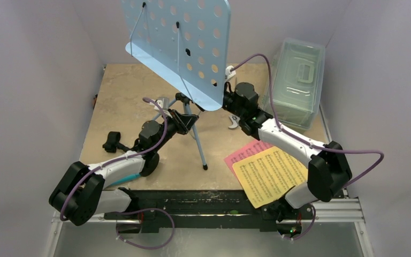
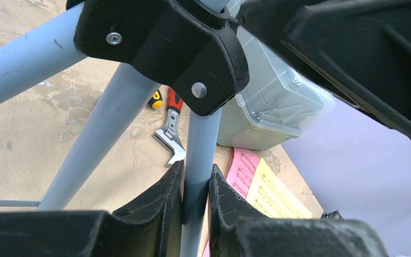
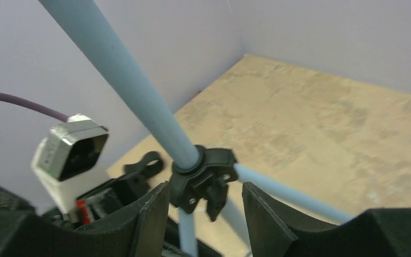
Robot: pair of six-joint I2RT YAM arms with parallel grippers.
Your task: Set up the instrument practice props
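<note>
The light blue perforated music stand point(image 1: 179, 48) stands on its tripod at mid-table, its desk tilted toward the back. My left gripper point(image 1: 184, 122) is shut on one blue tripod leg point(image 2: 197, 160), both fingers pressed against the tube just below the black hub point(image 2: 176, 48). My right gripper point(image 3: 206, 206) is open, facing that hub point(image 3: 203, 176) from the other side; its fingers stand apart and touch nothing. The yellow page point(image 1: 270, 174) lies over the pink page point(image 1: 246, 152) at the front right. A black mic clip point(image 1: 111, 142) shows by the left arm.
A clear lidded box point(image 1: 297, 80) sits at the back right. A red-handled wrench point(image 2: 170, 134) and a screwdriver handle point(image 2: 155, 99) lie on the table to the right of the tripod. Purple walls close in the table on three sides.
</note>
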